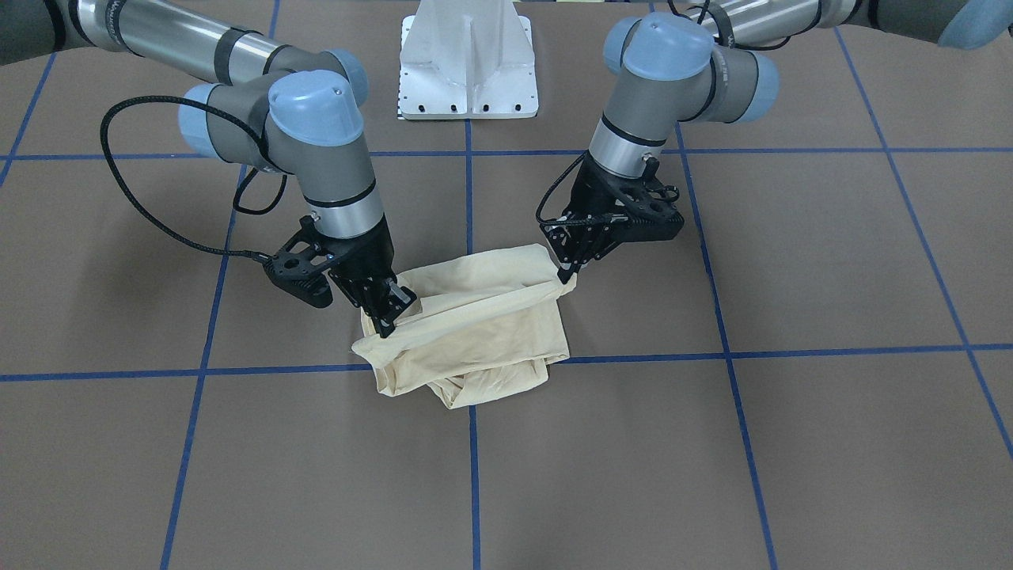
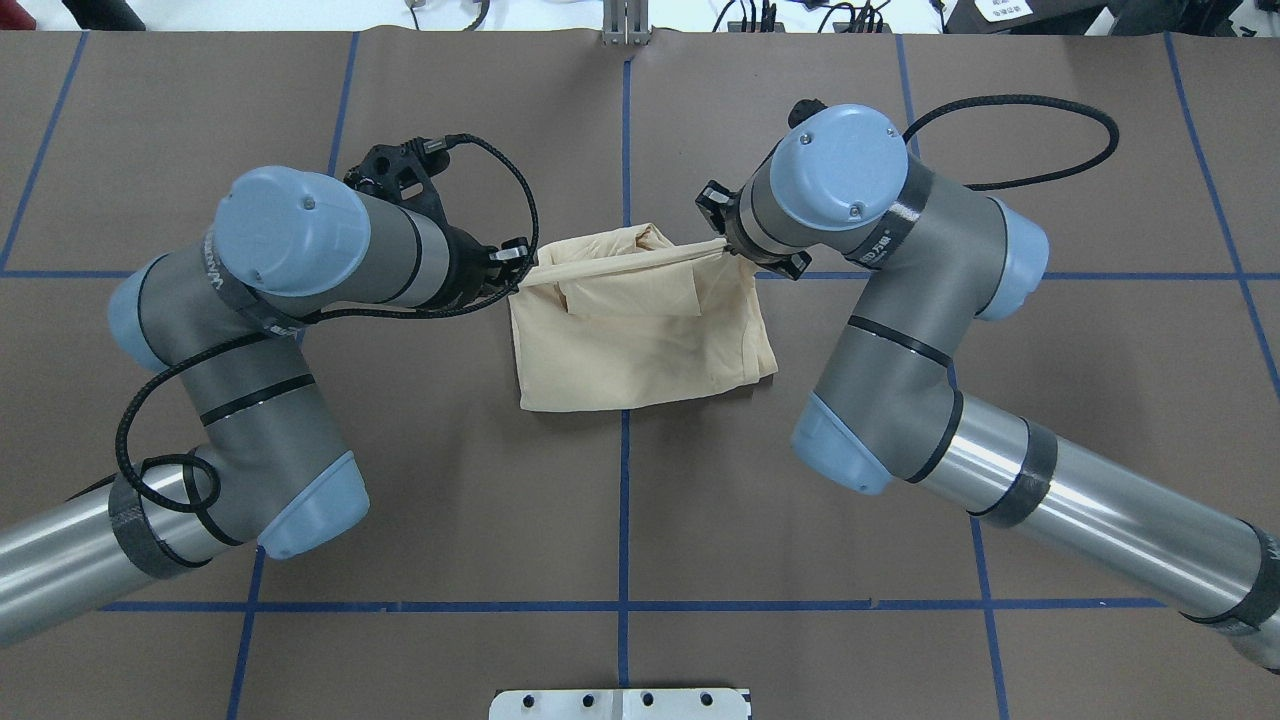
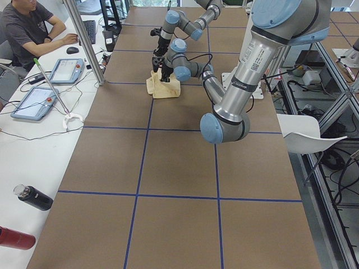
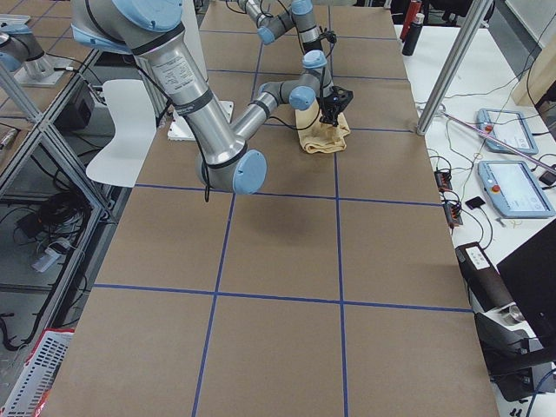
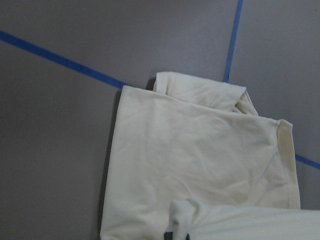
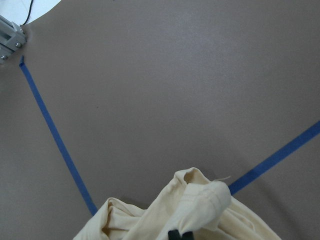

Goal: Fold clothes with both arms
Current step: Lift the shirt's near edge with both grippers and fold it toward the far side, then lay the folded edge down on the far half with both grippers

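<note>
The cream shirt (image 1: 475, 332) lies folded into a small bundle at the table's middle (image 2: 640, 340); its print and label are hidden. My left gripper (image 1: 566, 273) is shut on one end of the shirt's top edge (image 2: 520, 270). My right gripper (image 1: 388, 313) is shut on the other end (image 2: 728, 245). The held edge runs taut between them, raised a little above the rest of the bundle. The left wrist view shows the folded shirt (image 5: 200, 165) below a pinched fold. The right wrist view shows bunched cloth (image 6: 200, 202) at the fingertips.
The white pedestal base (image 1: 468, 71) stands at the robot's side of the table (image 2: 620, 703). Blue tape lines (image 1: 471, 198) grid the brown table. An operator (image 3: 28, 28) sits at a side desk with tablets; bottles (image 3: 33, 197) lie on it.
</note>
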Controlling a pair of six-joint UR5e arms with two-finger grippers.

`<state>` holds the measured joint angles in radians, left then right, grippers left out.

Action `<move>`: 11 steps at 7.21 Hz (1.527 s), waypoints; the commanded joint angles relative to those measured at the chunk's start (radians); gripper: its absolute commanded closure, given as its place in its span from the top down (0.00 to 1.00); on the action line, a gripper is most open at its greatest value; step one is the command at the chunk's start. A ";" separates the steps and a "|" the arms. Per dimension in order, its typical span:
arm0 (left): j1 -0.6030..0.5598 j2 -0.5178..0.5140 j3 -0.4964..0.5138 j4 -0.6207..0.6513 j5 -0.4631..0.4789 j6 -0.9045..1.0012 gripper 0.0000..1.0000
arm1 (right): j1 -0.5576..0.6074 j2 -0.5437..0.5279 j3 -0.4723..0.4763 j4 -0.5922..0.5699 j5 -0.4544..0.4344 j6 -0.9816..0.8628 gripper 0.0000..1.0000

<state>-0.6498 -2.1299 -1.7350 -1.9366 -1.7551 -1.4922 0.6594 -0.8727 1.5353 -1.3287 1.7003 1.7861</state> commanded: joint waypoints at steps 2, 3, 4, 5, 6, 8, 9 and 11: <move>-0.005 -0.085 0.165 -0.054 0.003 -0.006 0.00 | 0.017 0.015 -0.047 0.020 0.001 -0.001 0.00; -0.005 -0.084 0.223 -0.140 0.006 -0.005 0.00 | 0.020 0.015 -0.059 0.020 0.001 -0.002 0.00; -0.007 -0.084 0.242 -0.156 0.006 -0.003 0.00 | 0.022 0.017 -0.073 0.022 0.001 -0.002 0.00; -0.007 -0.084 0.242 -0.154 0.008 -0.002 0.00 | 0.020 0.018 -0.084 0.022 0.001 -0.004 0.00; -0.010 -0.084 0.242 -0.154 0.009 0.000 0.00 | 0.020 0.052 -0.128 0.022 0.001 -0.016 0.00; -0.024 -0.082 0.247 -0.151 0.014 0.004 0.00 | 0.020 0.109 -0.216 0.022 0.002 -0.019 0.00; -0.025 -0.082 0.249 -0.148 0.032 0.006 0.00 | 0.020 0.109 -0.218 0.022 0.002 -0.020 0.00; -0.021 -0.087 0.288 -0.156 0.032 0.001 0.00 | 0.019 0.109 -0.233 0.023 0.001 -0.021 0.00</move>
<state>-0.6726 -2.2140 -1.4709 -2.0882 -1.7252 -1.4897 0.6788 -0.7650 1.3155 -1.3057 1.7025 1.7659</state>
